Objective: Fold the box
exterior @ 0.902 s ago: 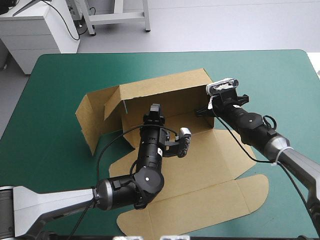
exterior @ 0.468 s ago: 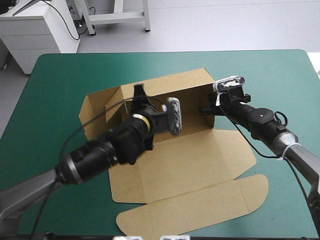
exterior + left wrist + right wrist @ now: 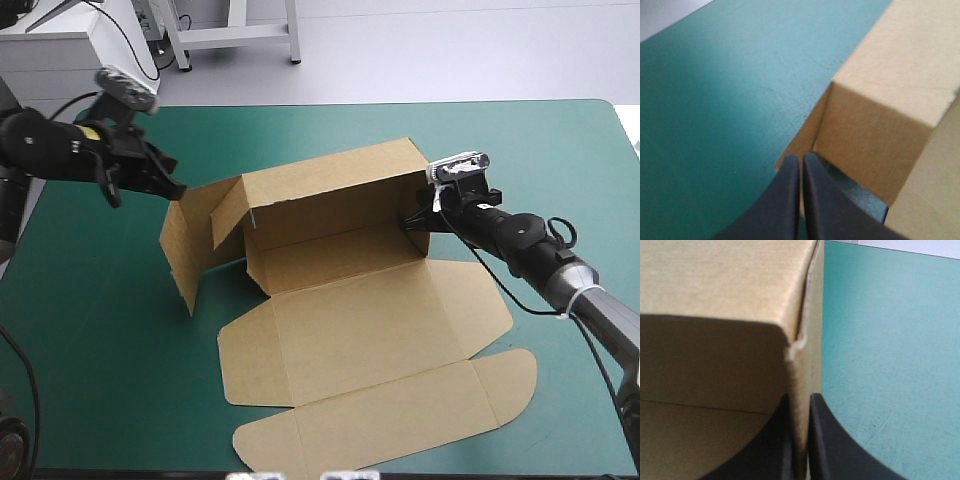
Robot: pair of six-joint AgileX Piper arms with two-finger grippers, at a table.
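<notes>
The brown box (image 3: 350, 320) lies half-formed in the middle of the table, its back wall and right wall raised and its lid flat toward the front. A left side flap (image 3: 185, 245) stands upright and splayed outward. My left gripper (image 3: 170, 187) is at that flap's far top corner; in the left wrist view its black fingers (image 3: 801, 159) are pressed together in the air above the flap. My right gripper (image 3: 415, 222) pinches the top of the right wall near the back corner, and the right wrist view shows the board (image 3: 799, 390) between its nearly shut fingers (image 3: 800, 399).
The lid panel with its rounded tuck flaps (image 3: 390, 415) reaches close to the table's front edge. Bare teal-green cover (image 3: 540, 150) lies beyond and right of the box, and more at the front left (image 3: 110, 380).
My left arm swung from over the box's middle out to the far left, to the standing flap's corner, and its fingers closed on the way. The right gripper kept its grip on the right wall.
</notes>
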